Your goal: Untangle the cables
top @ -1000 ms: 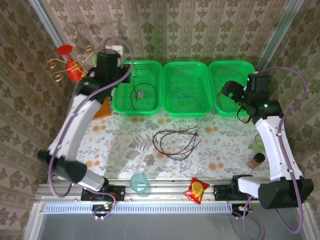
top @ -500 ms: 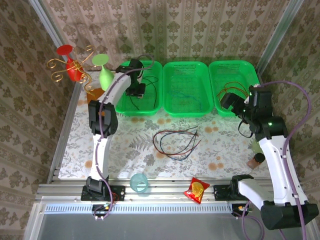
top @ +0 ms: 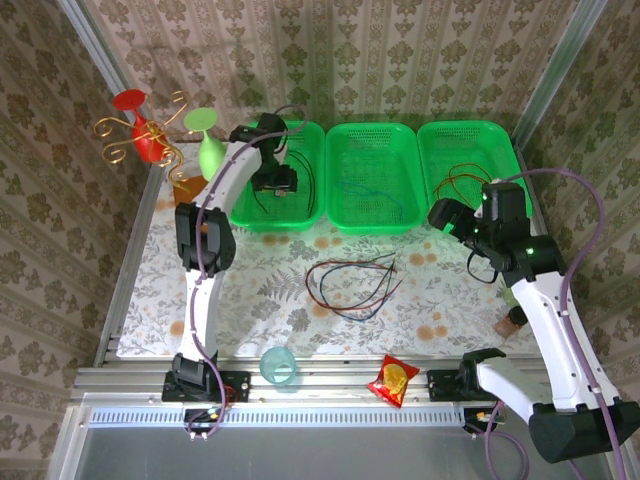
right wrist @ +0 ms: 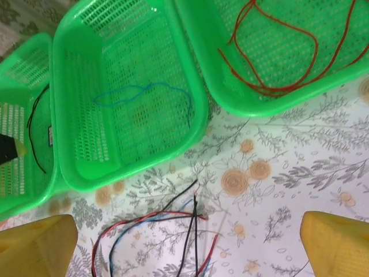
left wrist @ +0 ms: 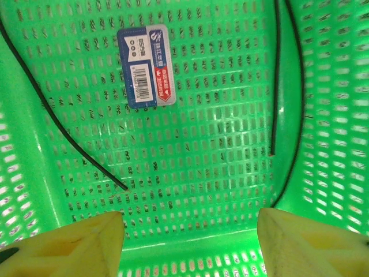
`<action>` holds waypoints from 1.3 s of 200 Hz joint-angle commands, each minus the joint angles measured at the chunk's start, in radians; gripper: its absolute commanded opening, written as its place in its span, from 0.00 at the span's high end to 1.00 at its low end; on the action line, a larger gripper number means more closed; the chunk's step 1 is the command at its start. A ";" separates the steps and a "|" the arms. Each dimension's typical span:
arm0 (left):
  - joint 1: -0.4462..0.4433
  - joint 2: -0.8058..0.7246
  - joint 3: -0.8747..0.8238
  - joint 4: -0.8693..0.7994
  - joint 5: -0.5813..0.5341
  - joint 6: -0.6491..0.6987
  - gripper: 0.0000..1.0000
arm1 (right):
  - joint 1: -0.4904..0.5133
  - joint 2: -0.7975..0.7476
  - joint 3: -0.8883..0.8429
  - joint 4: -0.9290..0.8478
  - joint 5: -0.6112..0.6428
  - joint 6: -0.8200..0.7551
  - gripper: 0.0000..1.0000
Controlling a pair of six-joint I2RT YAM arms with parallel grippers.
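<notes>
Compared with half a second earlier, we find the left gripper opened from a shut position above the left basket. The right arm has drawn back toward its base, which carries the right gripper off the right basket and over the table.

Left gripper: the jaws stand moderately apart. In the left wrist view we see the two yellow fingers at the lower corners with the basket floor bare between them. The gripper holds nothing and touches nothing.

Right gripper: the jaws stand wide. Nothing is held between the fingers.

Cable positions:
- The black cable lies on the floor of the left basket, directly beneath and ahead of the left gripper, clear of both fingers.
- The blue cable lies in the middle basket, ahead and to the left of the right gripper.
- The red cable lies looped in the right basket, ahead of the right gripper.
- The tangled cables (black, red and blue) lie on the table, below the right gripper and to its left, well apart from the left gripper.
</notes>
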State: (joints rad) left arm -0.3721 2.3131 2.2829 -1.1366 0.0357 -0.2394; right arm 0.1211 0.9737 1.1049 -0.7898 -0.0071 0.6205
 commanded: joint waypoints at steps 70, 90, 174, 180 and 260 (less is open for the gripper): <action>-0.235 -0.476 -0.358 0.169 -0.058 -0.031 0.36 | 0.129 -0.077 -0.315 -0.011 -0.038 0.140 0.07; -0.312 -0.545 -0.490 0.213 -0.066 -0.064 0.36 | 0.144 -0.068 -0.368 0.011 -0.053 0.158 0.08; -0.626 -0.599 -0.876 0.379 -0.015 -0.184 0.53 | 0.157 -0.020 -0.455 0.122 -0.059 0.207 0.11; -0.638 -0.582 -0.883 0.397 0.003 -0.204 0.54 | 0.157 -0.018 -0.453 0.123 -0.052 0.210 0.11; -0.683 -0.340 -0.832 0.547 0.120 -0.364 0.66 | 0.152 -0.030 -0.451 0.110 -0.022 0.197 0.09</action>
State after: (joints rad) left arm -1.0451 1.9438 1.4002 -0.6006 0.1436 -0.5560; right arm 0.2710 0.9546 0.6605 -0.6689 -0.0593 0.8154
